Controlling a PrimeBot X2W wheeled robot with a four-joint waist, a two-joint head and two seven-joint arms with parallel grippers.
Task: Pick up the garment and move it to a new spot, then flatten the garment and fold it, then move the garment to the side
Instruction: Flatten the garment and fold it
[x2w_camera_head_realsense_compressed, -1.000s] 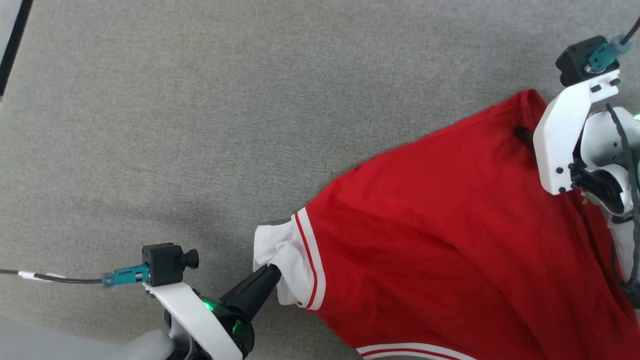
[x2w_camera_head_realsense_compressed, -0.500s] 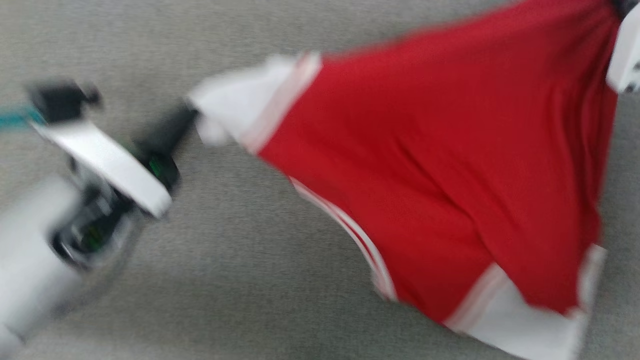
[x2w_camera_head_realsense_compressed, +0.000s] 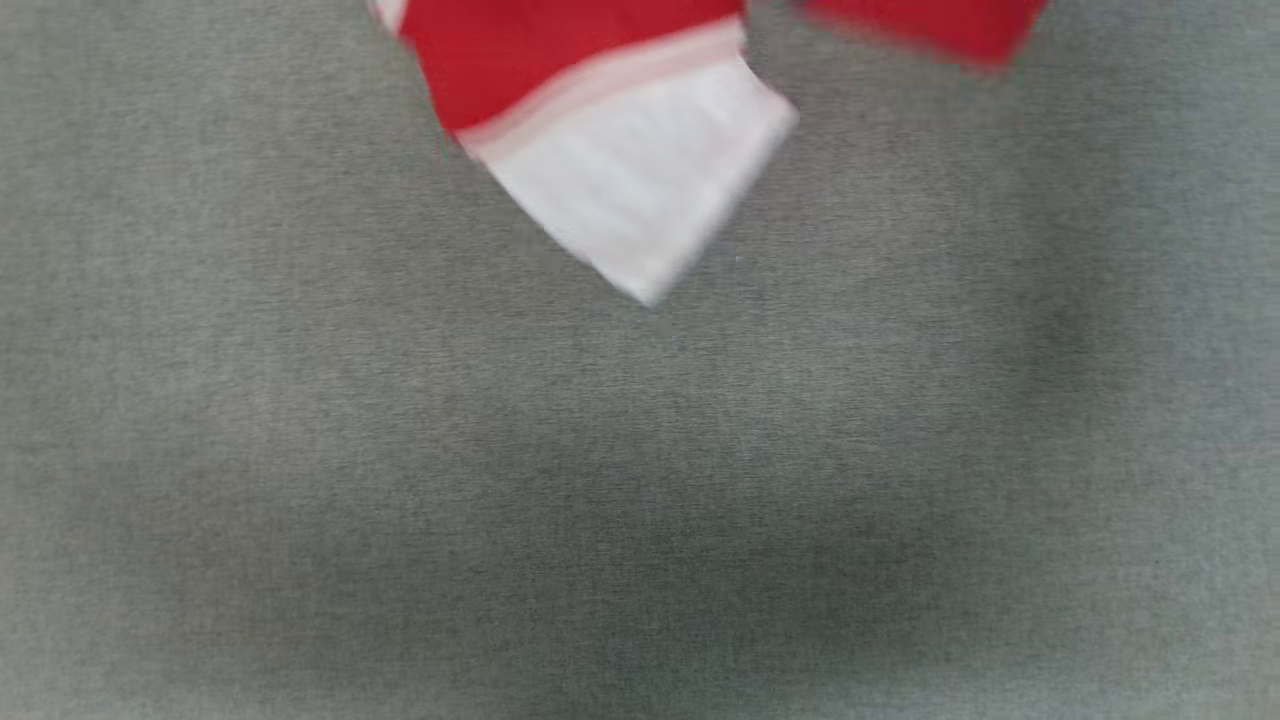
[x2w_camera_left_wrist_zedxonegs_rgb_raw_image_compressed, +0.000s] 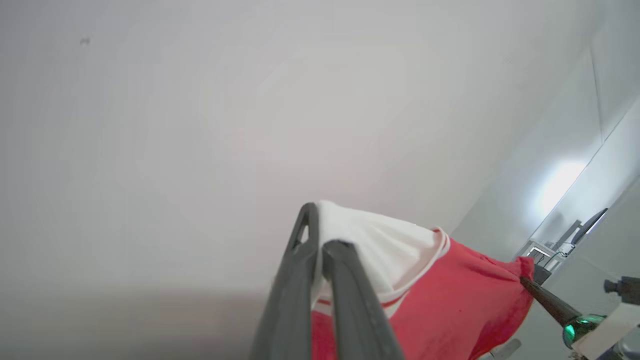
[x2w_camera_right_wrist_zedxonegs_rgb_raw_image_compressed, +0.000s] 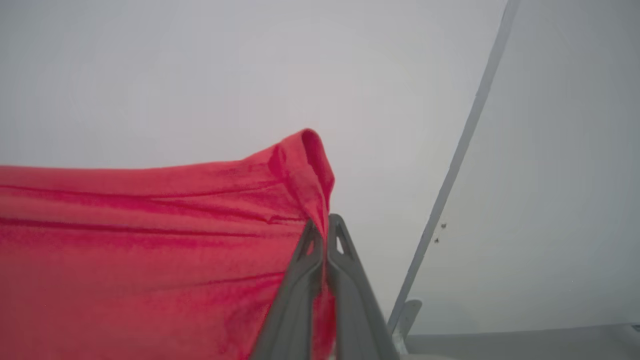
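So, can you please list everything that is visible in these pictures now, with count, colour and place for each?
bright red fabric shirt: one, red with white sleeve ends and striped trim, held stretched between both grippers.
grey woven surface: one, grey, below the shirt in the head view.
pale plain wall: one, off-white, behind the shirt in both wrist views.
left gripper: one, dark fingers, shut on a white sleeve end.
right gripper: one, dark fingers, shut on a red edge of the shirt.
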